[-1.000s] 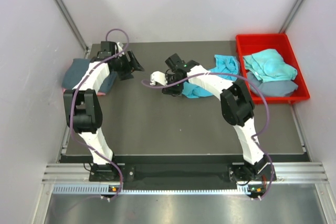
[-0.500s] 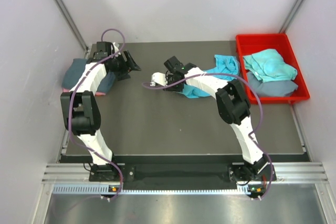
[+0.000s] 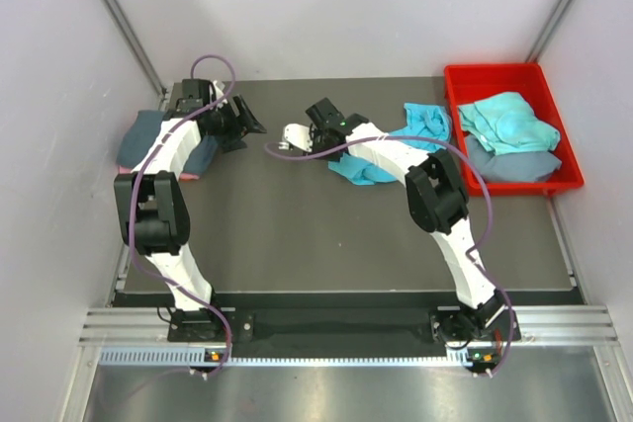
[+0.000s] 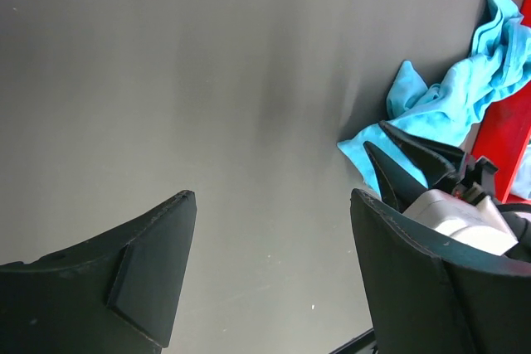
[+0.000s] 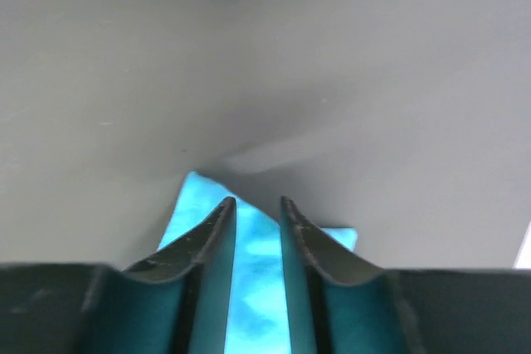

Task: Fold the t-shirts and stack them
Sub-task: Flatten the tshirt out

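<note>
Top view: 1 turquoise cloth t-shirt (image 3: 427,122) is lying crumpled on the dark grey table (image 3: 297,234), upper centre right of the frame, just left of the red plastic bin (image 3: 495,69). The bin is holding 1 more turquoise shirt (image 3: 504,121) on top of 1 slate blue-grey shirt (image 3: 519,165). At the upper left edge, 1 folded slate blue-grey shirt (image 3: 143,135) is resting on a pink one (image 3: 190,176). The right gripper (image 5: 255,205) is sitting low over the left end of the crumpled turquoise t-shirt. Its jaws are standing close together with a narrow gap, and turquoise cloth is showing in that gap. Whether the cloth is actually being pinched, I cannot tell. The left gripper (image 4: 272,196) is hanging over bare table at upper left, beside the folded stack, jaws wide apart and holding nothing.
</note>
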